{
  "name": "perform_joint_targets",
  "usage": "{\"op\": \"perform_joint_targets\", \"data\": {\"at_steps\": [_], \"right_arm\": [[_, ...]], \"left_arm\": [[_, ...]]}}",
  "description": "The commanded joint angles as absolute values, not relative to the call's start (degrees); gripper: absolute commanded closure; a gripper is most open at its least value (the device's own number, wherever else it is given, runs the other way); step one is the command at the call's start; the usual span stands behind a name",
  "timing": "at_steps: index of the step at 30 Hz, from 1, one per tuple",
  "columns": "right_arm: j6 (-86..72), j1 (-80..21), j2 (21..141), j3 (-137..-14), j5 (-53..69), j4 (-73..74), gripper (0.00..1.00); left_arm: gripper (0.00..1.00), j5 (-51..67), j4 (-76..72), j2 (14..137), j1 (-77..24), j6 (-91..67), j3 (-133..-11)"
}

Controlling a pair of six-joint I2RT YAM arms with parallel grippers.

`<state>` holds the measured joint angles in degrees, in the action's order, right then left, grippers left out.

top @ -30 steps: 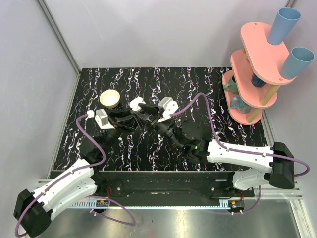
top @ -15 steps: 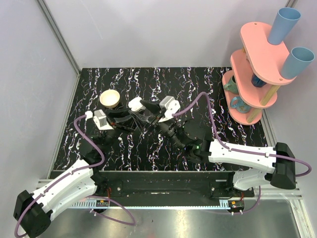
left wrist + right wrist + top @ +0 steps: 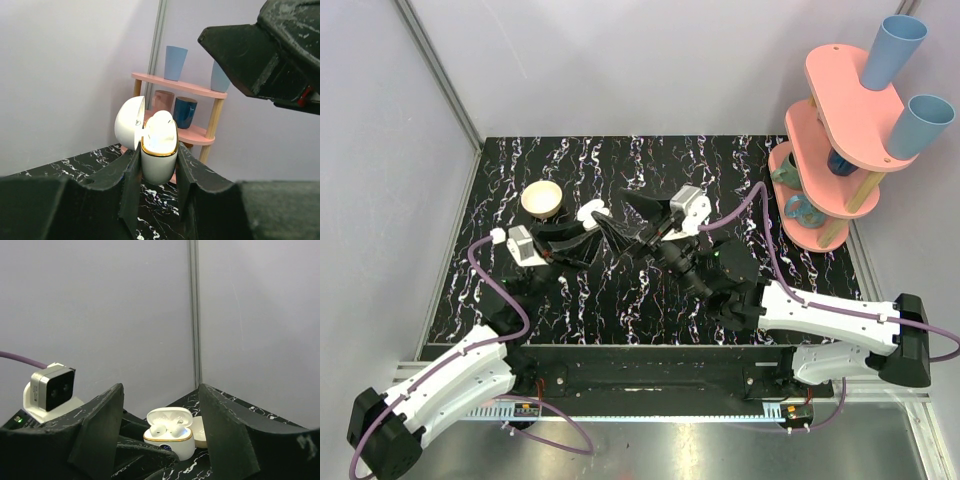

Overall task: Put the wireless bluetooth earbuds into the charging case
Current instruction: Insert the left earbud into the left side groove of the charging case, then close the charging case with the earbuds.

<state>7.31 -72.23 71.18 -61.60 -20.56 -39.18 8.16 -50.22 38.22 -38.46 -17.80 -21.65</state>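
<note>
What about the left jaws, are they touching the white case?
Touching. The left wrist view shows the left jaws pressed against both sides of the open case.

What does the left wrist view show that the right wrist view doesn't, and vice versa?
Left wrist only: the pink shelf with blue cups behind. Right wrist only: both earbuds clearly seated in their sockets, plus the left wrist camera. Both: the open charging case clamped between the left gripper's fingers.

Between left fingers (image 3: pixel 131 187) the case (image 3: pixel 159 150) upright, earbuds (image 3: pixel 175 430) in it, right fingers (image 3: pixel 225 435) just right of it, bowl (image 3: pixel 542 198) left on worktop (image 3: pixel 720 160), cup rack (image 3: pixel 840 130) far right.
</note>
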Motion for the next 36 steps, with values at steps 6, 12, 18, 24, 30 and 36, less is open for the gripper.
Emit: {"op": "perform_joint_targets", "data": {"at_steps": [6,12,18,24,30,36], "right_arm": [[6.51,-71.81,70.31,-68.19,-37.6,-30.25,0.2],[0.72,-69.18,70.14,-74.08,-38.06,-14.09,0.06],[-15.27,-59.17,68.64,-76.99,-18.78,3.48,0.03],[-22.76,-48.53,74.25,-84.44,6.69,13.7,0.0],[-25.75,-47.37,76.02,-84.21,6.61,14.68,0.0],[-26.28,-47.37,79.88,-85.86,6.32,15.64,0.0]], "left_arm": [[1.0,9.49,-50.46,36.83,-38.67,-14.59,-21.09],[1.0,12.12,-47.02,35.69,-38.67,-12.13,-21.27],[1.0,15.47,-42.29,34.63,-38.67,-8.7,-22.5],[1.0,16.79,-38.85,33.31,-38.67,-6.77,-22.85],[1.0,17.31,-37.01,32.43,-38.67,-6.5,-22.59],[1.0,21.0,-35.69,34.36,-38.76,-5.54,-24.51]]}}
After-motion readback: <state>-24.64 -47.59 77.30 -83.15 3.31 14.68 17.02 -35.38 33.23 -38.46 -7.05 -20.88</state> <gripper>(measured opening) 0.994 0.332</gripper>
